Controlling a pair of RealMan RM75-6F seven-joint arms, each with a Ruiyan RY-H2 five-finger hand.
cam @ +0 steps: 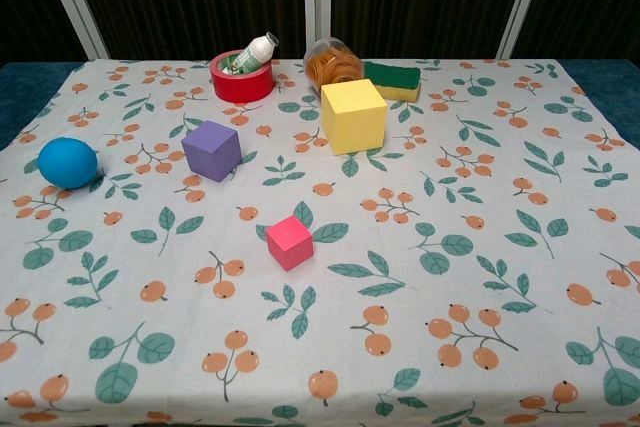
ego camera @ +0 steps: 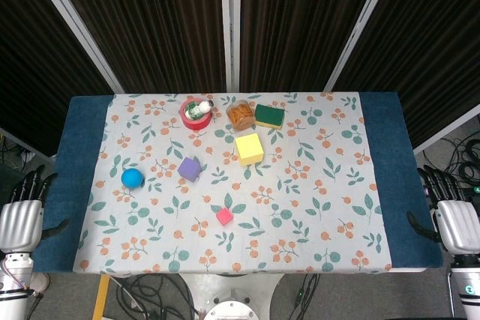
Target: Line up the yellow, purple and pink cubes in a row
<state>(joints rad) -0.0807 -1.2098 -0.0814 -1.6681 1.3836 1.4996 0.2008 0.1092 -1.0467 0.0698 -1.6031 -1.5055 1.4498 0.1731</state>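
Observation:
The large yellow cube (ego camera: pixel 249 148) (cam: pixel 353 115) sits on the floral tablecloth, behind centre. To its left lies the medium purple cube (ego camera: pixel 189 168) (cam: pixel 211 150). The small pink cube (ego camera: pixel 224 216) (cam: pixel 290 242) rests nearer the front, between the other two. My left hand (ego camera: pixel 21 219) hangs off the table's left edge, fingers apart and holding nothing. Off the right edge, my right hand (ego camera: pixel 455 219) is likewise spread and empty. Neither hand appears in the chest view.
A blue ball (ego camera: pixel 132 177) (cam: pixel 68 162) lies at the left. Along the back stand a red bowl (ego camera: pixel 193 118) (cam: pixel 241 81) with a small white bottle, a jar of orange snacks (ego camera: pixel 240 115) (cam: pixel 333 62) and a green-yellow sponge (ego camera: pixel 269 116) (cam: pixel 392 80).

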